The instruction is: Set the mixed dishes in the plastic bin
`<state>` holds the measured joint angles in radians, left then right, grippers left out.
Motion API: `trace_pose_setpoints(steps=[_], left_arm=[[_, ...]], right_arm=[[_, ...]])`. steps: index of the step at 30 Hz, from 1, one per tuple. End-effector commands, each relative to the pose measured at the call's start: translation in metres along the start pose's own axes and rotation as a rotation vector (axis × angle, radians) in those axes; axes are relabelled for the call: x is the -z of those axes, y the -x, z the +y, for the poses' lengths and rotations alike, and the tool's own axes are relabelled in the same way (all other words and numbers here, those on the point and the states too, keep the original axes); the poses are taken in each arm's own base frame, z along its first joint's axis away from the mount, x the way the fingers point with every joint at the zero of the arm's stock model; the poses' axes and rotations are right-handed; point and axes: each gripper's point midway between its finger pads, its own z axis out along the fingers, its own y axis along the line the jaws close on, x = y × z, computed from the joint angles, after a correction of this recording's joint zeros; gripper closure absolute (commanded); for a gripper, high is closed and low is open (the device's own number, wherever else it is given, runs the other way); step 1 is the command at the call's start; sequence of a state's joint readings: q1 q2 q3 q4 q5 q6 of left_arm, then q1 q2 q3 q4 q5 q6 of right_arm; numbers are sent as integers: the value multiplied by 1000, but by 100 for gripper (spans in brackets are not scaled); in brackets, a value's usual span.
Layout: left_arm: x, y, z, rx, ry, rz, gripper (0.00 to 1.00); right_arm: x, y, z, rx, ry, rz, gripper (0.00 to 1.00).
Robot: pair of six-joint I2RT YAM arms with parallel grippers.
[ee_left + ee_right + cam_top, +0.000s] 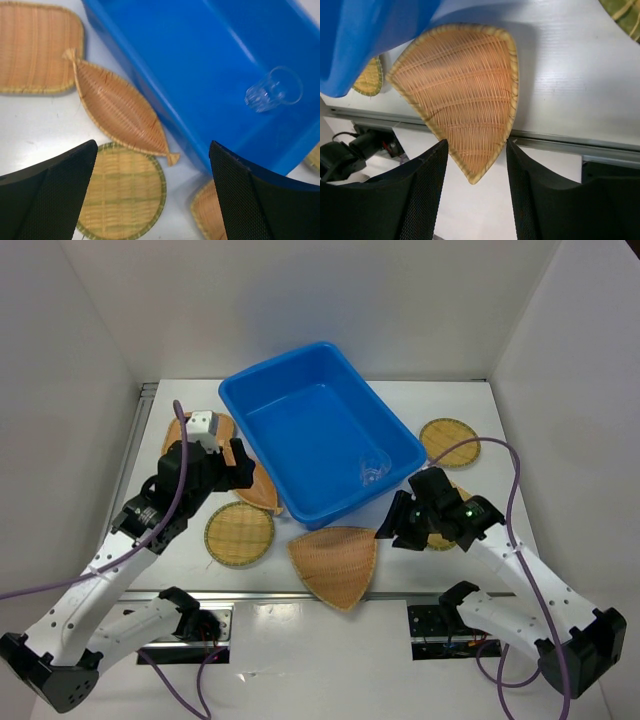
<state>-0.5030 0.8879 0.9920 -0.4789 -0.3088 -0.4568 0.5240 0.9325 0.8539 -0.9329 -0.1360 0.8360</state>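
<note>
Clear drop into bin [305, 430], only cup [372, 472] by near-right wall; leaf tray [258, 491], fan tray [335, 562] crowd its near sides.

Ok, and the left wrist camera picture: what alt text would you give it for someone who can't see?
A blue plastic bin fills the upper right, a small clear cup standing inside it. Beside it lie a leaf-shaped tray, a round tray and a squarish tray, all woven. The left gripper, open, frames the bottom with its black fingers.

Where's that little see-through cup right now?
In the overhead view, the clear cup stands upright inside the blue bin, near the bin's near-right corner, just beyond the fan-shaped tray on the table.
</note>
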Motion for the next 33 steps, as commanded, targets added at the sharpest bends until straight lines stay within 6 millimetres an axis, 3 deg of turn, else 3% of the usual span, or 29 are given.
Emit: trace_pose_setpoints(steps=[1,3,6,12,22,31,33], left_arm=[[-2,9,-10,-33,-45,-24,1],[-9,-14,-16,-6,-84,47,1],[-11,-21,-17,3,-88,62,1],[-11,-15,-12,-15,-63,42,1],[-8,-15,-10,-13,-58,30,1],[-8,-21,-7,-24,-56,38,1],[-10,-22,-7,-13,-56,39,1]], right_arm=[[-7,2,18,-95,95,-34,44],[-14,0,18,-105,113,-40,44],[-16,0,18,-120,106,-34,44],[-11,9,22,-109,112,-72,43],[-27,23,29,-74,98,-109,42],[-52,9,12,-110,69,-68,42],[-53,4,-4,-117,-1,-58,42]])
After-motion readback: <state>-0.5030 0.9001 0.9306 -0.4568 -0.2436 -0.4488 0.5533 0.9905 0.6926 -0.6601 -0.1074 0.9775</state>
